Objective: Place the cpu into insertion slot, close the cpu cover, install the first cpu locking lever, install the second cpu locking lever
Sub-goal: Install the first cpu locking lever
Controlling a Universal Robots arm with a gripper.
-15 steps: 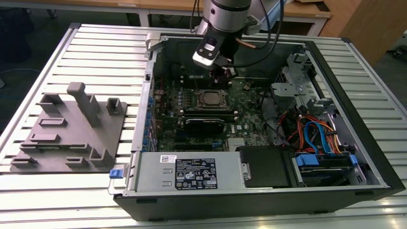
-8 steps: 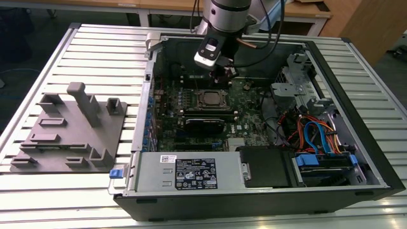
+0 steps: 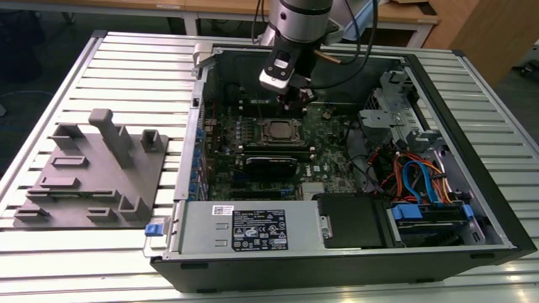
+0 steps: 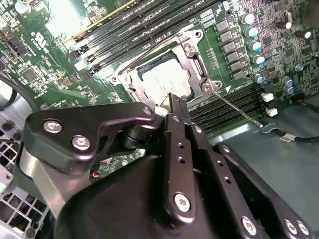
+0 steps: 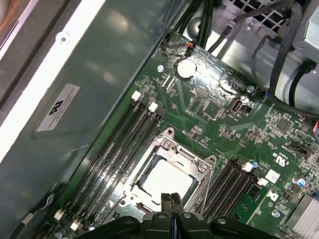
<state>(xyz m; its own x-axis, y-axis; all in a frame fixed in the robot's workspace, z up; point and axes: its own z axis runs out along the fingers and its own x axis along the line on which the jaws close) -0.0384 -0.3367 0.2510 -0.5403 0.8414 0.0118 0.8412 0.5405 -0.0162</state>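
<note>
Two steps look done: cpu (image 5: 167, 180) seated in the insertion slot (image 5: 141, 175), cpu cover (image 5: 200, 167) down. The gripper (image 5: 172, 198), fingers (image 5: 167, 200) together, hovers beside it; one locking lever (image 4: 239, 109) looks unlatched.

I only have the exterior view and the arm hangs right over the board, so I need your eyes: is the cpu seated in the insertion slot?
Observer: Yes. In the first wrist view the cpu lies seated, its pale top facing up.
Operator: And the cpu cover?
Observer: Down. The cpu cover lies flat around the cpu, which shows through its window.
Operator: What is the pincer doing?
Observer: The pincer is shut, its tips over the cover's rim. I cannot tell whether they touch it.
</note>
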